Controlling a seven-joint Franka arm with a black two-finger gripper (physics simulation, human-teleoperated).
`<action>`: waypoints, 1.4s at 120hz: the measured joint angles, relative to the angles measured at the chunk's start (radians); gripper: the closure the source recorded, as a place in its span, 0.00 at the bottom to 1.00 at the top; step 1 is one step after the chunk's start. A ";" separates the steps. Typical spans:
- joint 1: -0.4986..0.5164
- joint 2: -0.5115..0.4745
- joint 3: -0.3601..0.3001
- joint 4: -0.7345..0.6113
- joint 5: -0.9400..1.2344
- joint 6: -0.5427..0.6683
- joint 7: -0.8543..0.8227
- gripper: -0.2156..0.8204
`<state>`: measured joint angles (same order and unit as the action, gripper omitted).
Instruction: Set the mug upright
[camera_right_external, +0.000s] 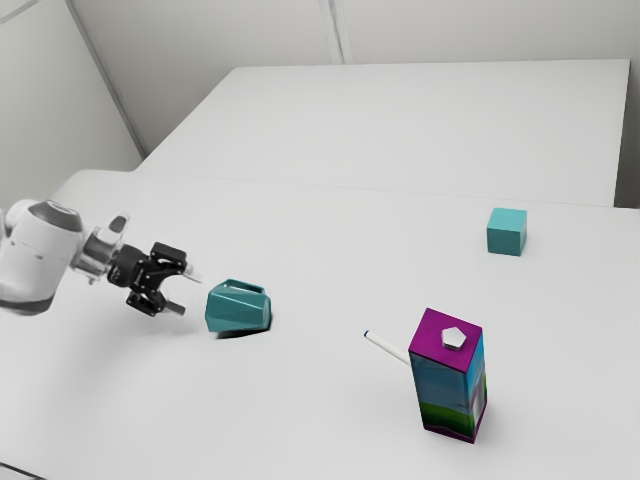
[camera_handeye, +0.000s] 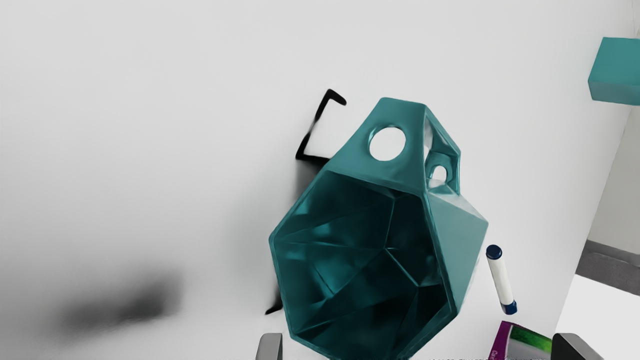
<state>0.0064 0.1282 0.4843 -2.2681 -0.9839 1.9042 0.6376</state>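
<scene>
"What's it all standing on, from where you are?"

"A broad white table (camera_right_external: 300, 410), smooth and plain; behind it lies another pale surface (camera_right_external: 420, 120), with light grey walls (camera_right_external: 200, 30) meeting in a corner and a narrow upright strip (camera_right_external: 337, 30) on the far one; toward the exterior view's right there's a teal cube (camera_right_external: 507, 232), and nearer us a purple-topped carton (camera_right_external: 447, 375), with a white marker (camera_right_external: 388, 347) lying partly behind it."

"And the mug (camera_right_external: 238, 308)?"

"Down on its side on the table, just in front of the gripper (camera_right_external: 190, 294), toward the exterior view's right from it; its open mouth (camera_handeye: 360, 260) faces the fingers, and I can see right inside, with the handle (camera_handeye: 412, 150) off one side of the rim."

"Has it got hold of it?"

"No; the fingers are spread wide, with a bit of bare table between the tips and the mug; nothing's gripped."
</scene>
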 joint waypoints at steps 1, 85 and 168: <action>0.000 -0.002 0.001 -0.007 -0.007 0.002 0.010 0.23; -0.042 -0.024 0.003 -0.143 -0.332 0.047 0.481 0.23; -0.093 -0.028 -0.012 -0.144 -0.385 0.086 0.559 0.86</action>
<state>-0.0866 0.1006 0.4725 -2.4117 -1.3694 1.9899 1.1963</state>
